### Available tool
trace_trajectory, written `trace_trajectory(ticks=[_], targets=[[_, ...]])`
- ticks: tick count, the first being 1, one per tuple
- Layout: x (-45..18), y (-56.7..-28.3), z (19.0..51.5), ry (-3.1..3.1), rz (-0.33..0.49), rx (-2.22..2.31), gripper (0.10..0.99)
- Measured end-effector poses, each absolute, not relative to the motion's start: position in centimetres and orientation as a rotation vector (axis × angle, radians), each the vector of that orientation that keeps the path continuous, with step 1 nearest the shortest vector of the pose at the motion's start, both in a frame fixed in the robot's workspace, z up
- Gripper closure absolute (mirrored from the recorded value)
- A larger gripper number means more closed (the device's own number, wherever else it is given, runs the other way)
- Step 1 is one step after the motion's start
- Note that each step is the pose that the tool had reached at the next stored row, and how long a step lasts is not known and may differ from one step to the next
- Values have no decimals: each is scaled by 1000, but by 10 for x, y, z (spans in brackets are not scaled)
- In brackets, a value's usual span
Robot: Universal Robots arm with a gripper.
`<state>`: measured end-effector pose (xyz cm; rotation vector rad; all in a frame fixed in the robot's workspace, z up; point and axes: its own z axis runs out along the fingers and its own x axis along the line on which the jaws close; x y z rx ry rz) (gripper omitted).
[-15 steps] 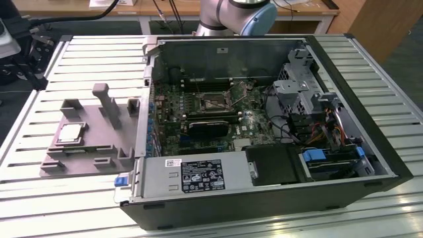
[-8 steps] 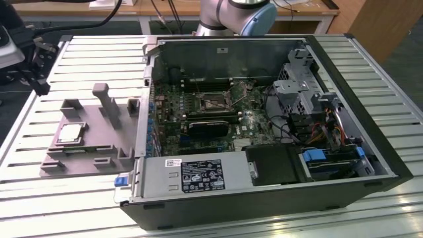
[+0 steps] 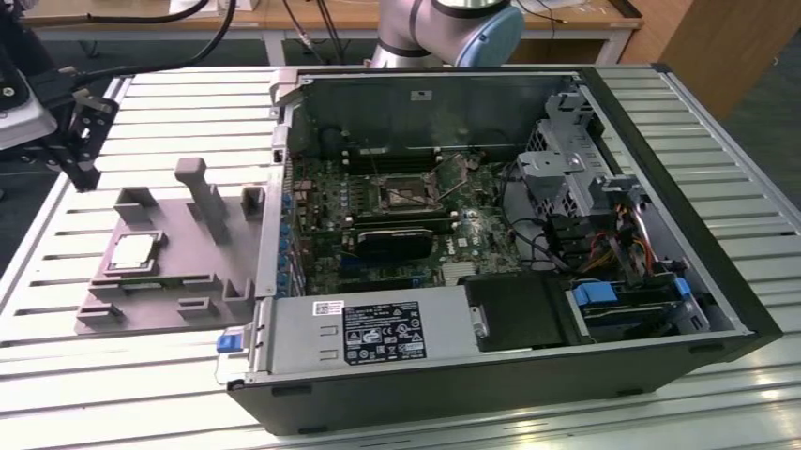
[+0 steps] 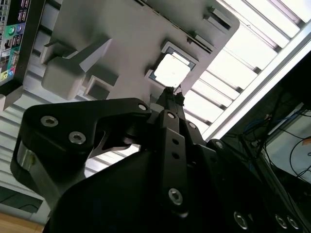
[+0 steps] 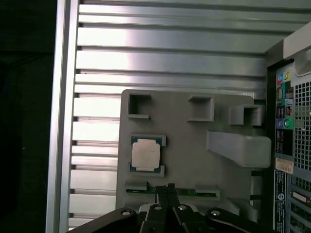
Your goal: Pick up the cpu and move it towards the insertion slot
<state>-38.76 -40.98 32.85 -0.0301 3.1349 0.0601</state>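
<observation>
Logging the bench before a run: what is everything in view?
table: one, silvery slats, beneath everything.
computer case: one, black, open, lying on the table.
grey holder: one, grey, on the table, at the exterior view's left of the case.
cpu: one, silvery-white, blue-green rim, in a holder recess.
insertion slot: one, silvery frame, dark centre, inside the case.
memory stick: one, green, along the holder's edge.
power supply: one, silver, inside the case.
arm: one, grey and blue, beyond the case.
gripper: one, black, high near the holder's cpu end, apart from the cpu.
</observation>
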Motion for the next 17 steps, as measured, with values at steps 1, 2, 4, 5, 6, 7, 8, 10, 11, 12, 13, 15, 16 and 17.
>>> trace_trajectory(ticks=[1, 2, 4, 5, 6, 7, 8, 10, 11, 12, 13, 15, 16, 17], targets=[[-388, -410, 327, 3135, 60, -30, 984], [-388, -410, 325, 3135, 60, -30, 984], [-389, -410, 321, 3135, 60, -30, 984], [-389, -410, 319, 3135, 60, -30, 984], [-389, -410, 318, 3135, 60, -30, 984], [-389, -410, 316, 3135, 60, -30, 984], [-390, -410, 314, 3135, 60, -30, 984], [-391, -410, 310, 3135, 60, -30, 984], [-391, -410, 308, 3135, 60, -30, 984], [-392, -410, 307, 3135, 60, -30, 984], [-392, -410, 305, 3135, 60, -30, 984], [-393, -410, 301, 3135, 60, -30, 984], [-394, -410, 299, 3135, 60, -30, 984], [-394, -410, 298, 3135, 60, -30, 984]])
